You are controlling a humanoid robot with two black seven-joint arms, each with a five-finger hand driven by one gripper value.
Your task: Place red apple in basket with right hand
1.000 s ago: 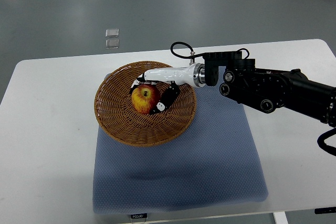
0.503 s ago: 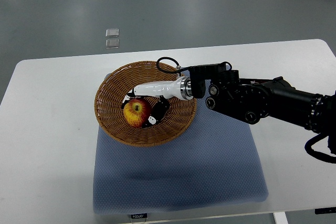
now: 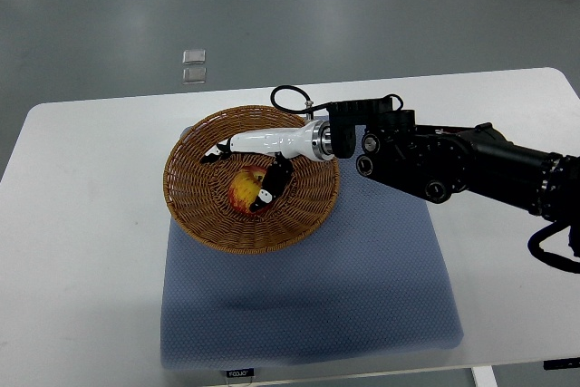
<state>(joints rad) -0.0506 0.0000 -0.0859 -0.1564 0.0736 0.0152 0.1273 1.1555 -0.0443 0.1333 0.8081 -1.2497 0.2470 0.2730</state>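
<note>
A: What's the basket made of?

B: Woven wicker, brown, round and shallow, with a ribbed weave running out to the rim. It sits almost wholly on a blue-grey mat with a fine dotted texture with only its edge over the smooth white table.

A: And the apple?

B: Red with a yellow patch, glossy, lying on the basket's floor near the middle. The right hand is over it: a white glossy shell with black fingers. The fingers are spread and loose; one side drapes beside the apple, the other points off toward the far rim. I'd call it let go, not gripping.

A: Any writing?

B: A small dark tag on the mat's near edge, with white letters too small to read.

A: Room to move?

B: The black arm comes in from the right across the mat's far corner. The table's left side and the mat's near half lie bare. Two small clear squares sit on the grey floor beyond the table.
</note>
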